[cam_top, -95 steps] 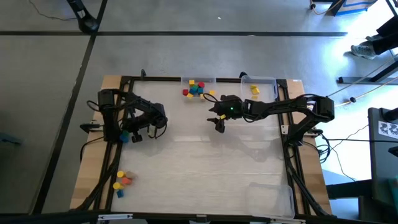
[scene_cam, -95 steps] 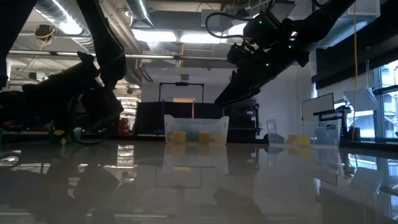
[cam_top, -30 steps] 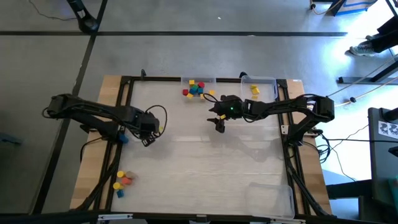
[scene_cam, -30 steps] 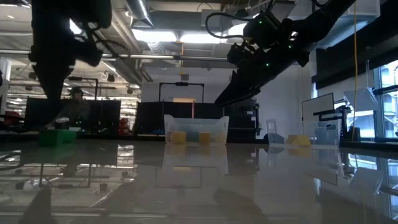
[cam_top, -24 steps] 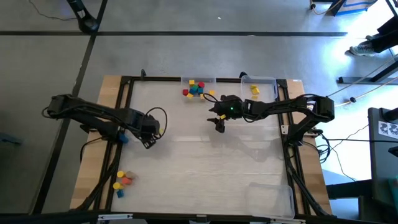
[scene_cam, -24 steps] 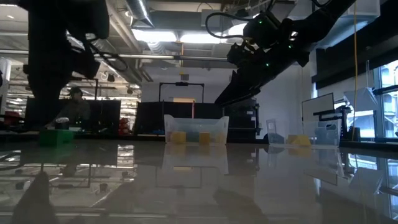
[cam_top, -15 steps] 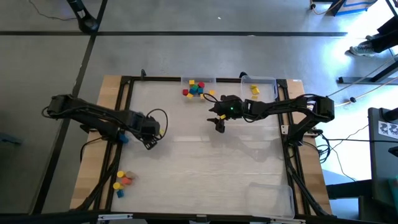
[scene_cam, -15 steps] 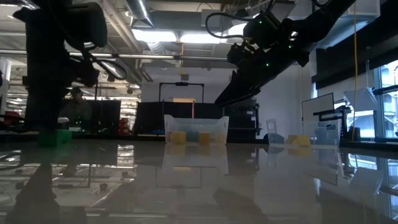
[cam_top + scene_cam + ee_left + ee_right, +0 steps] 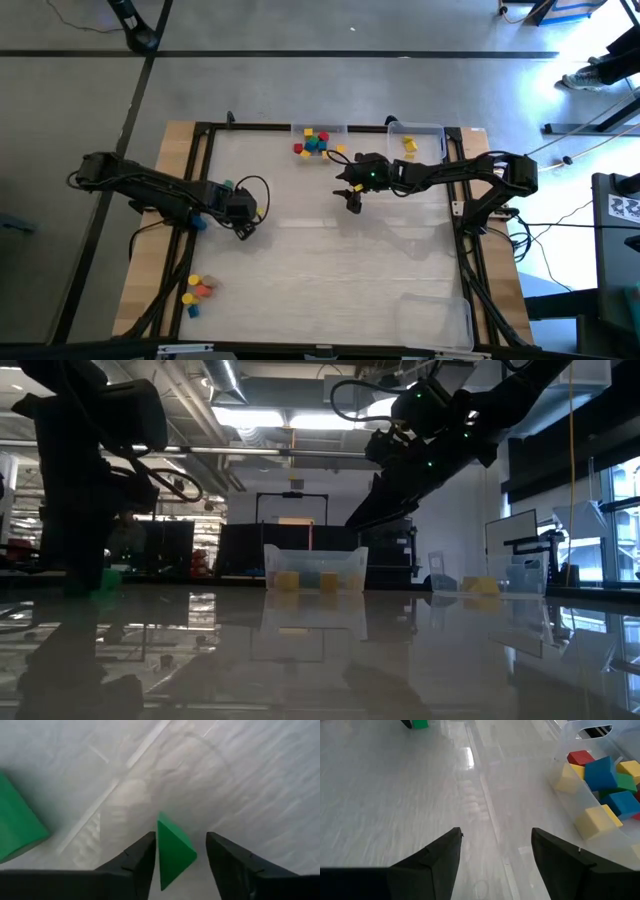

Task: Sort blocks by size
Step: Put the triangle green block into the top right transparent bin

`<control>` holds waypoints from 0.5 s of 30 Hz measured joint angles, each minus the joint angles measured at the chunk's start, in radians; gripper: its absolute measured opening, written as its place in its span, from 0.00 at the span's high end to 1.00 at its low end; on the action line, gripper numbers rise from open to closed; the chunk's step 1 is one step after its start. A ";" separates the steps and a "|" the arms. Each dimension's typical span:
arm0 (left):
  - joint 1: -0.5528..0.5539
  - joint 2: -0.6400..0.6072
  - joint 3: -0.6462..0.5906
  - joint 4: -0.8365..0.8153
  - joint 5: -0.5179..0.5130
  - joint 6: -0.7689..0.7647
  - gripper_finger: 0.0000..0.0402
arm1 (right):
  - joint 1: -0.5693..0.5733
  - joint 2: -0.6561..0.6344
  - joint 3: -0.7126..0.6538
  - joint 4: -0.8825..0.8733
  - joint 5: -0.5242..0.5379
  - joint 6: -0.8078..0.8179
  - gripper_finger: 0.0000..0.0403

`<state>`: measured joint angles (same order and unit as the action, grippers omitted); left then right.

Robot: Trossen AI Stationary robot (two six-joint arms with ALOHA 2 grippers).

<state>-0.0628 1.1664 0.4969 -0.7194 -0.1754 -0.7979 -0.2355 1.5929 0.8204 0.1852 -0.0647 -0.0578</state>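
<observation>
As far as the blocks' positions show, sorting is partly done. Near left, a small group of blocks (image 9: 195,291) (yellow, orange, blue) lies on the table just inside the black rail. At mid-left, the left gripper (image 9: 243,228) is low over the table surface with a green block (image 9: 172,851) between its fingers. Jaws part-open; the block sits against one finger with a gap to the other, so whether it is gripped or merely straddled I cannot tell. A second green block (image 9: 15,827) lies close beside it. Farther on, the right gripper (image 9: 352,203) hangs above mid-table, jaws wide, holding nothing. At the far edge, one clear tray (image 9: 334,131) holds mixed red, blue, yellow and green blocks; the tray to its right (image 9: 430,130) holds yellow ones (image 9: 409,145).

Judgement: the mixed far pile and the green pair remain to sort.

View notes: the left wrist view shows the block inside the jaws; from overhead the arm hides it. The low view shows one green block (image 9: 104,581) resting on the table. The right wrist view resolves the mixed pile's contents (image 9: 600,777).
</observation>
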 joint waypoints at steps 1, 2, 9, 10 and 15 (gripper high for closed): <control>0.000 0.000 0.000 0.000 0.000 0.001 0.63 | 0.000 0.000 0.000 0.000 0.000 0.000 0.41; 0.000 0.000 0.000 0.000 0.000 0.004 0.66 | 0.000 0.000 0.000 0.000 0.000 0.000 0.41; 0.000 0.000 0.000 -0.001 -0.001 0.025 0.82 | 0.000 0.000 0.000 0.000 0.000 0.000 0.41; -0.001 0.000 0.000 -0.001 -0.001 0.026 0.83 | 0.000 0.000 0.000 0.000 0.000 0.000 0.41; -0.003 -0.001 0.009 -0.010 0.000 0.046 0.81 | 0.000 0.000 0.000 -0.002 0.000 0.000 0.41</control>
<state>-0.0658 1.1652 0.5061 -0.7298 -0.1757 -0.7521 -0.2353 1.5929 0.8204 0.1835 -0.0647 -0.0574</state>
